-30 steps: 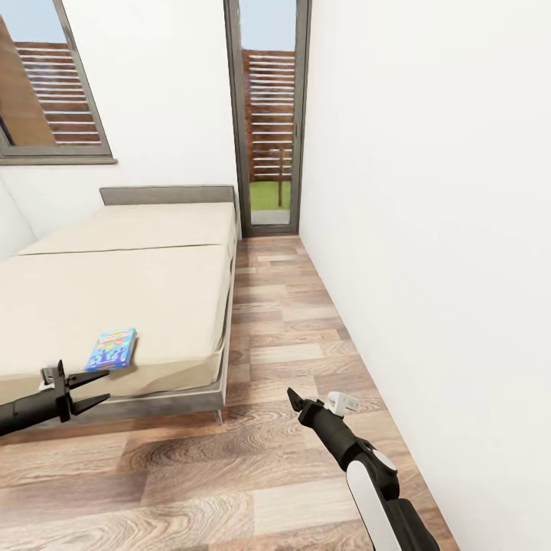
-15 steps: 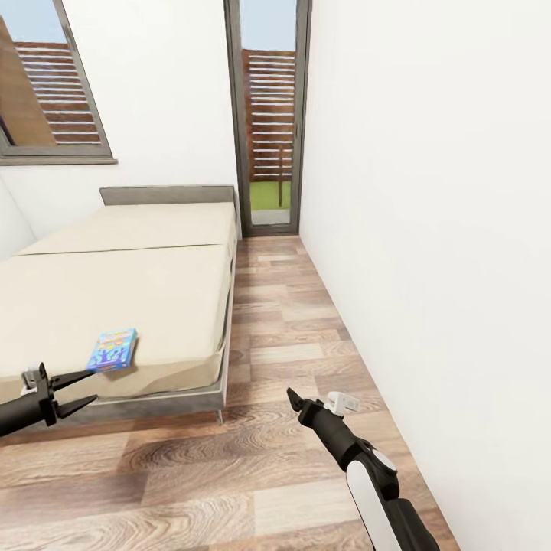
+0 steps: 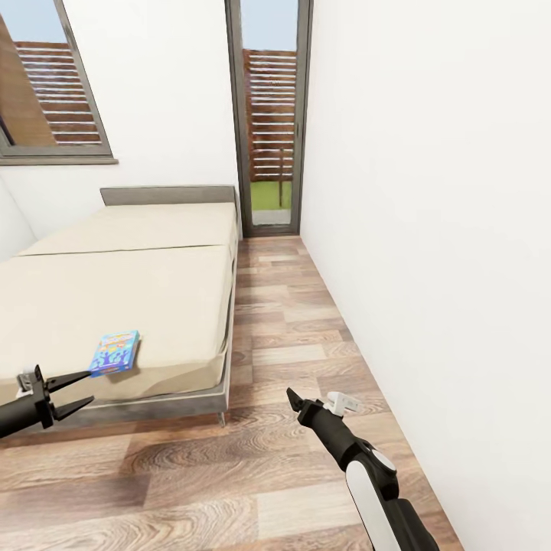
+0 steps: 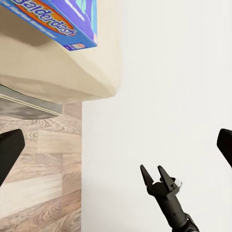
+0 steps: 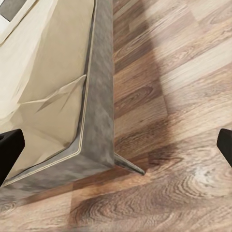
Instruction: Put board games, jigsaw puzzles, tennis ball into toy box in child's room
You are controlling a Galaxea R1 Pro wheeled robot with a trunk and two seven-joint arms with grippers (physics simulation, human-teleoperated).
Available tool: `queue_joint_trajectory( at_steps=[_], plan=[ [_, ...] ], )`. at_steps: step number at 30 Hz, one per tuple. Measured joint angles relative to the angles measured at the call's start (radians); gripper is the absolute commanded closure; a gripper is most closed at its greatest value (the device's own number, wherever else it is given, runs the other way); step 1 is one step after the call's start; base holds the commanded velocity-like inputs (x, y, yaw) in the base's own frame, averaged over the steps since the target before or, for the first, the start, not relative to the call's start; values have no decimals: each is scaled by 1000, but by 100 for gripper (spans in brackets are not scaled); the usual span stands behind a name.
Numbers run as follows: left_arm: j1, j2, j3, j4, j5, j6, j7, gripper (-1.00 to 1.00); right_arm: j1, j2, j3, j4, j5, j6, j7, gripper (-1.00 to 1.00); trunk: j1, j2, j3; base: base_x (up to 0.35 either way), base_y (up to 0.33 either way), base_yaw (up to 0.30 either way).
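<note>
The robot stands at the foot of the bed (image 3: 115,298) in the child's room, with a small blue board game (image 3: 114,353) lying flat on the beige mattress close to the near edge and toward the corner nearest the robot. Over the last second the left gripper (image 3: 76,389) has slid leftward and a little down in the head view, from in front of the mattress edge below the box to a spot off its lower left, while the bed, floor (image 3: 291,321) and wall (image 3: 428,229) have kept almost the same place, so the arm moved more than the camera. Its two dark fingers stand apart with nothing between them, the upper tip close to the box's near corner but not touching it. In the left wrist view the box's blue printed end (image 4: 63,21) overhangs the rounded mattress edge slightly. The right gripper (image 3: 310,399) hangs low over the planks, spread and empty, unchanged. Judging by this, the left arm seems to be lining up for a pinch on the box's edge; no toy has been lifted here, and the toy box and table lie elsewhere
</note>
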Motion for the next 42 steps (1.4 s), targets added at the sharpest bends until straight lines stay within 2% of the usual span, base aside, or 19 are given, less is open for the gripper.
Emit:
queue_joint_trajectory(
  at_steps=[42],
  plan=[
    [0,-2,0,8,0,-1,0,-100,0,-1,-2,0,-1,1,1,-100,0,0,0,53,34,0]
  ],
)
